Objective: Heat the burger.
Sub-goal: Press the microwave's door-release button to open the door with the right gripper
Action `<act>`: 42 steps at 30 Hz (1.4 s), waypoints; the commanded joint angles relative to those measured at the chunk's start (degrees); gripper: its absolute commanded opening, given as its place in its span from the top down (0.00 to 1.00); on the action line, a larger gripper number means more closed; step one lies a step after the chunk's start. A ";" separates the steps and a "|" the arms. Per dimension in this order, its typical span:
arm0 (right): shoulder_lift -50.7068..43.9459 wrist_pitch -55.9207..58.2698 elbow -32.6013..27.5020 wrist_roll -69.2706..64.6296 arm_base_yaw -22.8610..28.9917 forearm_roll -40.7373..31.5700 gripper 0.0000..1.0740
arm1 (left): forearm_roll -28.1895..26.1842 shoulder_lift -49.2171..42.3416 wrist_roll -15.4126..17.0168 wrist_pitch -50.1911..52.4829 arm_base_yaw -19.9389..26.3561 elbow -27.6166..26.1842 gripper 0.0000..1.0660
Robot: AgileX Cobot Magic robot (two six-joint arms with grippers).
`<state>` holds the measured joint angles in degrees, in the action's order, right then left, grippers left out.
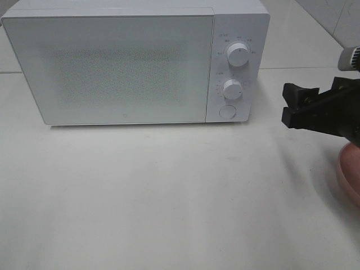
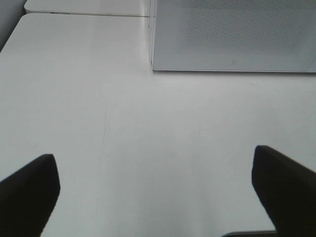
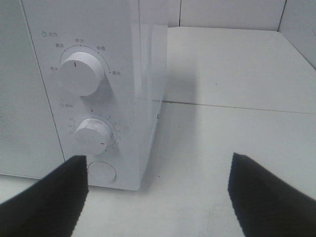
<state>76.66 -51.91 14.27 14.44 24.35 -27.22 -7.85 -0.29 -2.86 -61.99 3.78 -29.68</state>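
The microwave was plain white all over, but its door had a fine grey speckled dot mesh that faded out toward the edges. The upper knob and lower knob were white too, each with a thin dark marker line and tiny grey lettering and ticks around it. The round button was also white and the table off-white. The right gripper was matte black, and so was the left gripper. The bit of plate showing was dusty pink.

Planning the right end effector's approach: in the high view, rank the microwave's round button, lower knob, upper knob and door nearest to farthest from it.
From the right end effector:
1. Round button and lower knob, low on panel: too close to call.
2. Upper knob, panel top.
3. Door, far left.
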 commanded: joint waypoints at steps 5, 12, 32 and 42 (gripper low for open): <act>6.59 -15.01 -0.17 3.04 9.68 -9.17 0.30 | -0.17 -1.38 0.11 0.63 -0.17 0.06 0.08; 13.35 -25.50 0.69 0.06 18.79 -17.99 0.30 | -0.17 -1.38 0.11 0.63 -0.17 0.06 0.08; 20.63 -27.62 5.67 -2.06 25.10 -24.87 0.30 | -0.17 -1.38 0.11 0.63 -0.17 0.06 0.08; 20.63 -27.62 5.67 -7.22 25.10 -24.81 0.30 | -0.17 -1.38 0.11 0.63 -0.17 0.06 0.08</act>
<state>97.29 -69.27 19.42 10.31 49.33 -52.14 -7.85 -0.29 -2.86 -61.99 3.78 -29.68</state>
